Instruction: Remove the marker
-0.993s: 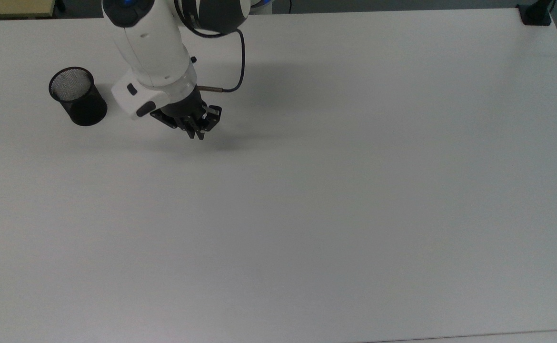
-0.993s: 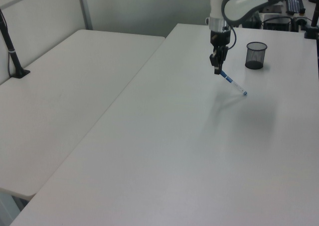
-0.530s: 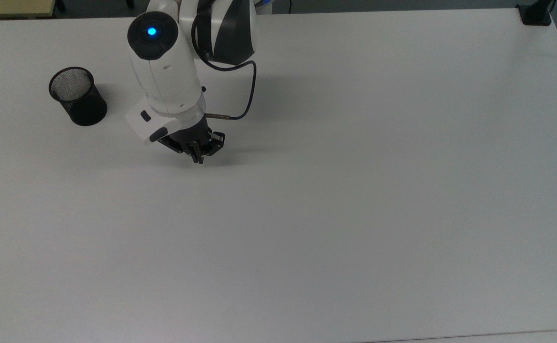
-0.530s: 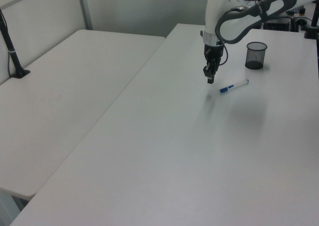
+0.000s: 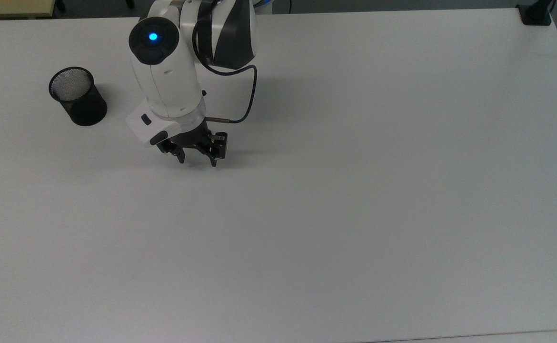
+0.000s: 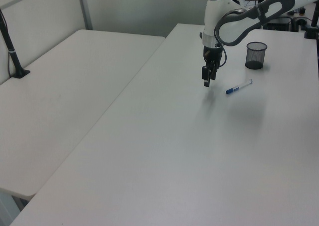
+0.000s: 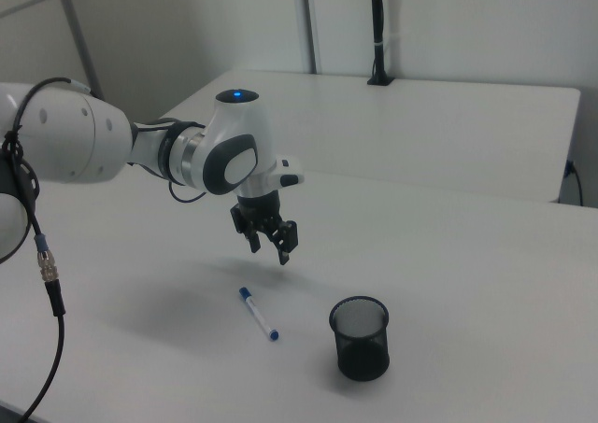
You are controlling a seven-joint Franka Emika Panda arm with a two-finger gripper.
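Note:
The marker [image 6: 239,87] lies flat on the white table [image 5: 354,190], a slim white pen with a blue cap; it also lies in the right view [image 7: 258,313]. In the top view the arm covers it. My gripper [image 5: 196,160] hangs open and empty above the table, its fingers pointing down. It hovers a short way to the left view's left of the marker [image 6: 207,81], and above and beyond it in the right view [image 7: 269,248]. The black mesh cup [image 5: 76,95] stands upright and empty.
The mesh cup [image 6: 255,55] stands beyond the marker in the left view, and in the right view the cup [image 7: 360,337] stands to its right. A second white table [image 6: 60,86] adjoins at the left view's left, with a black clamp post [image 6: 12,51] on it.
A few seconds ago my gripper held the marker tilted with its tip low. It has let go and opened; the marker now lies flat and has slid slightly to the left view's right.

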